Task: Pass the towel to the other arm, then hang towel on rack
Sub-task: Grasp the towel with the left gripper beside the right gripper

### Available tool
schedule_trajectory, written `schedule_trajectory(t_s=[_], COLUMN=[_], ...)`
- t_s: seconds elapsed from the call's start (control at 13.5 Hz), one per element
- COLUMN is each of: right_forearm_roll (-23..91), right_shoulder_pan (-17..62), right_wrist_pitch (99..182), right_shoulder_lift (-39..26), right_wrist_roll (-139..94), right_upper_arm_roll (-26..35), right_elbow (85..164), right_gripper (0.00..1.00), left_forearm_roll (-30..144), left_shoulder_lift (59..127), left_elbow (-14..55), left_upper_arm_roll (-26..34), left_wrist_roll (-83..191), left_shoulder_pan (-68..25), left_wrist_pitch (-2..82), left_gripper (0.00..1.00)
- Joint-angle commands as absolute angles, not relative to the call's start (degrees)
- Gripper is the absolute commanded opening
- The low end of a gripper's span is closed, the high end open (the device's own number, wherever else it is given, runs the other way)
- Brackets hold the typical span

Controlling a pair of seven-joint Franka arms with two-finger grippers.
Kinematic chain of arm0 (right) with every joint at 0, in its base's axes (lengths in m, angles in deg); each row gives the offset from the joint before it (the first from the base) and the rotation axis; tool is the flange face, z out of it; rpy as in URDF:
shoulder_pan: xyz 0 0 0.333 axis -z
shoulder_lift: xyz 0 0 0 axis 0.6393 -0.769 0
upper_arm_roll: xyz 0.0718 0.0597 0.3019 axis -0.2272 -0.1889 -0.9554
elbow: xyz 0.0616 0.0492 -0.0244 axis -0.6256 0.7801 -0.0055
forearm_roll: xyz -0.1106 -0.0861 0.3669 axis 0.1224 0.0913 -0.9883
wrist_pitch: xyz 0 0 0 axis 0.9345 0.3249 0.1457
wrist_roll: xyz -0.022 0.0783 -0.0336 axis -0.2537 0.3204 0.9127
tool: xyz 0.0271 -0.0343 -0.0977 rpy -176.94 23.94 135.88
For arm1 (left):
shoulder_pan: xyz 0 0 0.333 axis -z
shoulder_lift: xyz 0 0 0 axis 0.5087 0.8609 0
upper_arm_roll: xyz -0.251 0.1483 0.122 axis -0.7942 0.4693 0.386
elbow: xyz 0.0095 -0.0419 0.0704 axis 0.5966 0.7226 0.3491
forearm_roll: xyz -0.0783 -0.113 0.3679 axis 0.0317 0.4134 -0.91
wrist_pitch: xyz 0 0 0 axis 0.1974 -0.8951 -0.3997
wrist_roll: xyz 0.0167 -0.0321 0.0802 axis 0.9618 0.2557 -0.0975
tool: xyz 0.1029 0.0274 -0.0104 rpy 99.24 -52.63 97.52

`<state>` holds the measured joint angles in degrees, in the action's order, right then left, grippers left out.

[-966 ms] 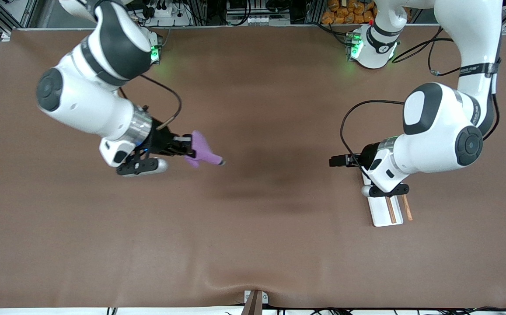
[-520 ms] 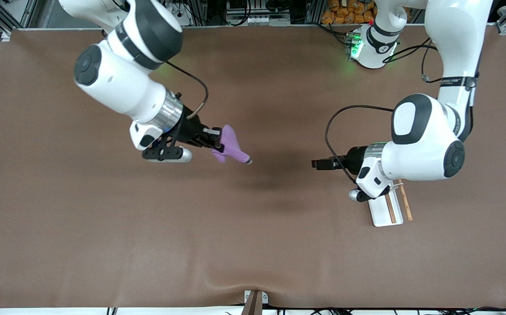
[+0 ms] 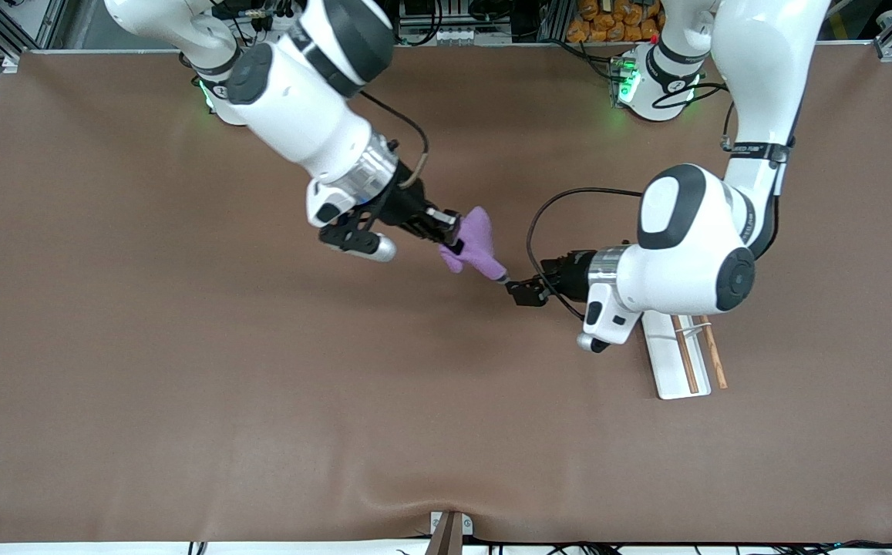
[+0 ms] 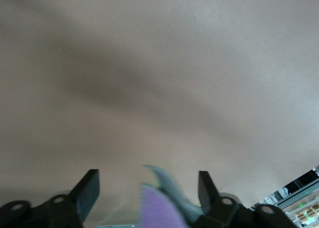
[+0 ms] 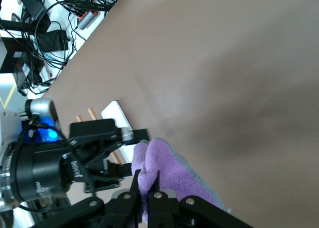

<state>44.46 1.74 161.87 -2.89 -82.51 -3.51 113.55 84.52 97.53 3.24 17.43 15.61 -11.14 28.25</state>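
Note:
The purple towel (image 3: pixel 476 243) hangs bunched over the middle of the table, with my right gripper (image 3: pixel 452 233) shut on its upper fold. The pinch shows in the right wrist view, where the right gripper (image 5: pixel 146 175) is closed on the towel (image 5: pixel 174 173). My left gripper (image 3: pixel 521 293) is open at the towel's lower tip. In the left wrist view the left gripper (image 4: pixel 148 180) has its fingers (image 4: pixel 89 187) apart, with the towel (image 4: pixel 162 205), purple with a grey edge, between them and untouched. The rack (image 3: pixel 665 362), a white base with two brown rods (image 3: pixel 686 353), lies toward the left arm's end, partly under that arm.
The brown mat (image 3: pixel 260 401) covers the whole table. The left arm's wrist camera housing (image 3: pixel 604 324) hangs beside the rack's end. Cables and boxes lie past the table edge by the arm bases (image 3: pixel 654 85).
Both arms have swung toward the table's middle. The right gripper has carried the towel toward the left gripper, and the towel's tip now sits between the left fingers.

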Motion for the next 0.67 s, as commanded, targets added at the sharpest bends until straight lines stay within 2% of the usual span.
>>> schedule_trajectory(t_s=[0.0,0.3,0.59], right_forearm_roll=[43.37,43.54,43.54], right_shoulder_pan=[-1.04,-2.89,-2.89], right_wrist_pitch=[164.55,166.14,166.14], right_shoulder_lift=[-4.08,-4.88,-4.88], right_wrist_roll=[-86.45,-88.22,-88.22], right_upper_arm_roll=[-2.90,-2.90,-2.90], right_elbow=[113.06,113.06,113.06], right_gripper=[0.00,0.00,0.00], left_forearm_roll=[85.40,85.40,84.70], left_shoulder_lift=[98.85,98.85,98.85], left_elbow=[1.90,1.99,2.60], left_upper_arm_roll=[17.84,17.84,17.93], left_wrist_roll=[12.10,10.77,9.36], left_shoulder_pan=[-10.45,-10.54,-10.80], left_wrist_pitch=[29.08,28.99,27.51], left_gripper=[0.72,0.67,0.58])
